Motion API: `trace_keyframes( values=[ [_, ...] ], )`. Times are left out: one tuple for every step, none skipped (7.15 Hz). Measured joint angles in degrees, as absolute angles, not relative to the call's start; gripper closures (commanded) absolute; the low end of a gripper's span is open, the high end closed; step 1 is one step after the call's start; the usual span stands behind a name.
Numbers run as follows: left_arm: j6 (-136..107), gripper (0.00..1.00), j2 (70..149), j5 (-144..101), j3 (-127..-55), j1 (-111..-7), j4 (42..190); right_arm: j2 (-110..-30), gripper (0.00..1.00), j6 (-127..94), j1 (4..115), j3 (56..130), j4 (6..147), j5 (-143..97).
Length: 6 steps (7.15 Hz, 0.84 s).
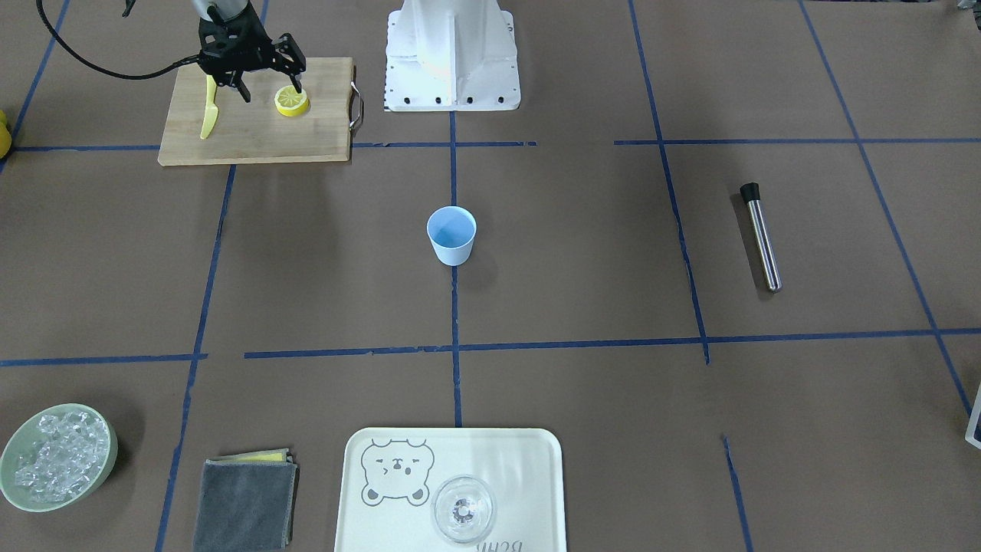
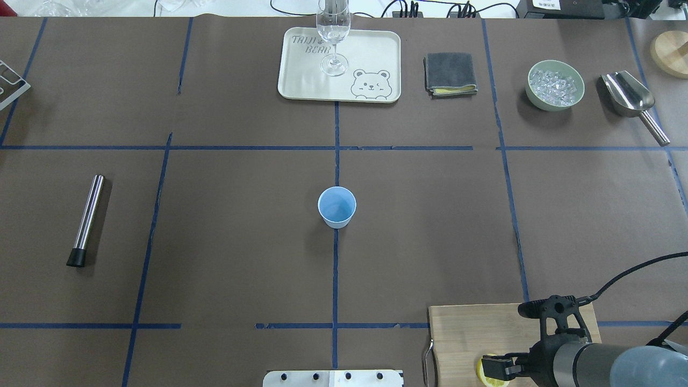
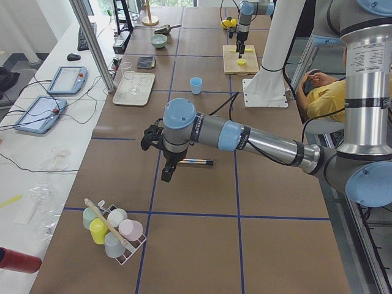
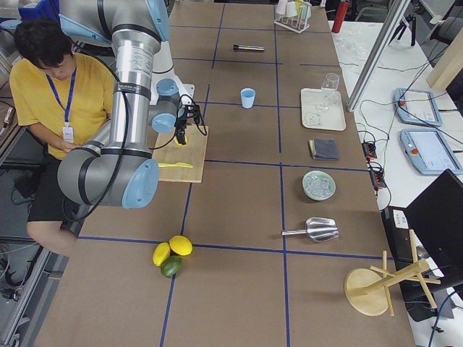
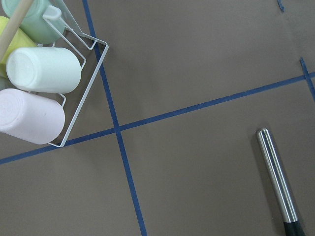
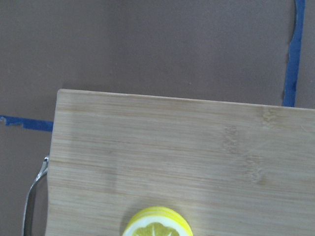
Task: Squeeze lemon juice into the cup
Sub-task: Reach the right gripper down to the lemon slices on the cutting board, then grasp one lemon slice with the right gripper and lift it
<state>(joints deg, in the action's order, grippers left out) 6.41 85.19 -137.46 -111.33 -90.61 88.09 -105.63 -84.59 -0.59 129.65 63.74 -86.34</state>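
The lemon (image 1: pixel 292 102), a thick yellow piece with a pale segmented face, lies flat on the wooden cutting board (image 1: pixel 260 134) near the robot's base. My right gripper (image 1: pixel 271 93) hangs open just over the board. One fingertip (image 1: pixel 296 83) is above the piece; I cannot tell if they touch. The right wrist view shows the lemon (image 6: pixel 157 225) at its bottom edge. The light-blue cup (image 1: pixel 451 235) stands upright at the table's middle, far from both grippers. My left gripper (image 3: pixel 165 174) shows only in the exterior left view, high over the table, and I cannot tell its state.
A yellow knife (image 1: pixel 208 109) lies on the board beside the gripper. A steel rod (image 1: pixel 760 236) lies on the left arm's side. Along the far edge are a tray (image 1: pixel 529 460) with a glass (image 1: pixel 463 509), a grey cloth (image 1: pixel 245 502) and a green ice bowl (image 1: pixel 57 456). A mug rack (image 5: pixel 44 73) sits under the left wrist.
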Motion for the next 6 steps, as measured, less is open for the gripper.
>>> trace_keyframes(
  values=[
    [6.4, 0.00, 85.0, -137.5, -111.8, -90.7, 88.1, -105.5, 0.00, -86.0, -1.6, 129.6, 64.1, -85.7],
    [6.5, 0.00, 84.7, -137.7, -112.2, -90.8, 88.0, -105.4, 0.00, -86.7, -2.5, 129.5, 64.2, -85.0],
    [6.4, 0.00, 84.6, -138.1, -112.5, -90.9, 88.0, -105.3, 0.00, -87.0, -3.3, 129.0, 64.3, -84.5],
    [6.4, 0.00, 84.5, -138.2, -112.6, -91.0, 88.0, -104.8, 0.00, -87.1, -3.7, 128.1, 64.4, -84.2],
    [6.4, 0.00, 84.5, -138.3, -112.6, -91.0, 88.0, -103.5, 0.01, -87.1, -3.9, 127.0, 64.4, -84.1],
    [6.4, 0.00, 84.5, -138.3, -112.6, -91.0, 88.0, -102.3, 0.02, -87.2, -3.9, 126.1, 64.4, -84.0]
  ],
)
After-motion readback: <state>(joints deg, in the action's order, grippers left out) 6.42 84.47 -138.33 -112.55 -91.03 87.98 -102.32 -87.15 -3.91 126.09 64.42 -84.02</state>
